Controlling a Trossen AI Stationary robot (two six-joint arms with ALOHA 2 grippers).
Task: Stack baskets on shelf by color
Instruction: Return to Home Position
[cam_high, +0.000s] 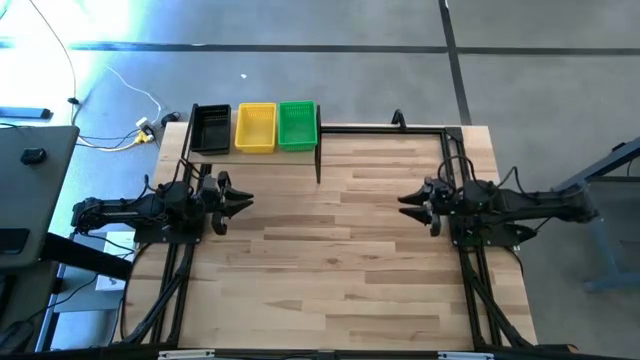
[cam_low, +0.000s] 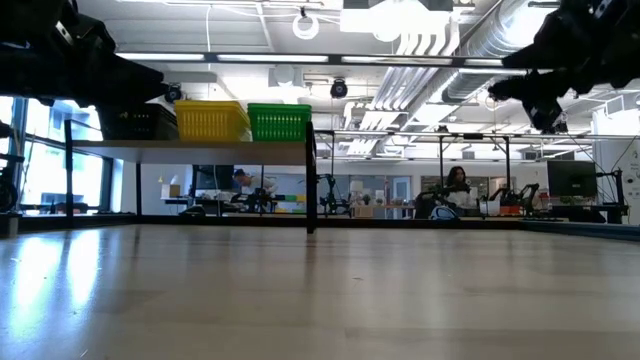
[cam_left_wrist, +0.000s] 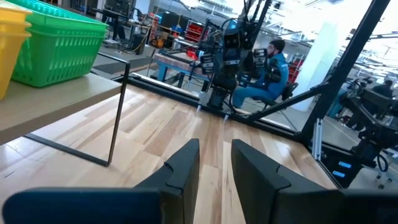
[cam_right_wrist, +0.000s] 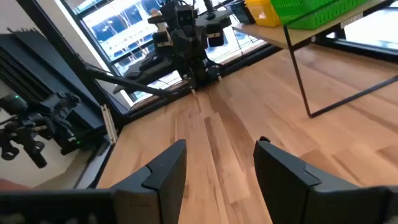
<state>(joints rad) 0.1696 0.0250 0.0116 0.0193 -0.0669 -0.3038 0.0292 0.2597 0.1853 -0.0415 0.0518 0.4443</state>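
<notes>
1. Baskets of perforated plastic, a black basket (cam_high: 210, 128), a yellow basket (cam_high: 255, 128) and a green basket (cam_high: 297, 126), sit side by side on the light wooden shelf with a thin black frame (cam_low: 200, 150), at the far-left corner of the wood-plank tabletop (cam_high: 330, 250).
2. Left hand (cam_high: 240, 200) hovers near the shelf, fingers parted, empty.
3. Right hand (cam_high: 408, 205) hovers well apart from the baskets, fingers parted, empty.

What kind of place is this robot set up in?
Probably a robotics lab or workshop. Exposed ceiling ducts run overhead, a person in blue sits beyond the table, and benches with equipment fill the open room behind.
</notes>
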